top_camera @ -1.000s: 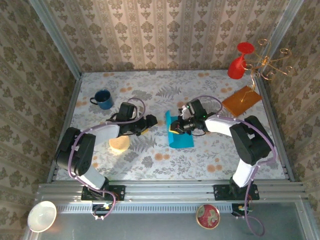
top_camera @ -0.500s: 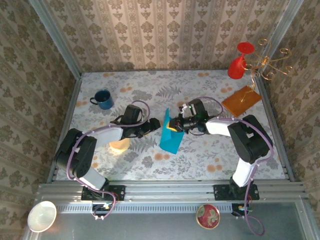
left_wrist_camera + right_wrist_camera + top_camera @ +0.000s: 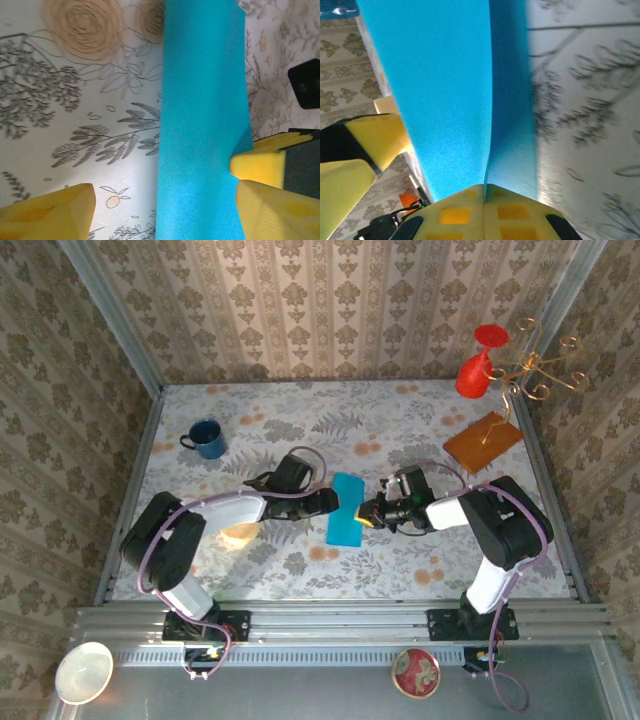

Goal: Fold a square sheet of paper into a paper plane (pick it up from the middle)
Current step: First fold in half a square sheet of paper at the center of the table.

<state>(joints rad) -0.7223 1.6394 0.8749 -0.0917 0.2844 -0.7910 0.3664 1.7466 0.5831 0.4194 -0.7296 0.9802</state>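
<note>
Teal-blue square sheet of paper [image 3: 346,525] is pinched by the clenched right gripper [image 3: 485,192]. It is straddled by the spread, released fingers [image 3: 55,210] of the left gripper [image 3: 333,503].

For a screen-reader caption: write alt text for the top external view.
Folded teal paper sits mid-table between two arms: the right gripper is shut on its right edge, the open left gripper is at its left edge. A blue mug stands at back left, an orange sheet at back right.
</note>
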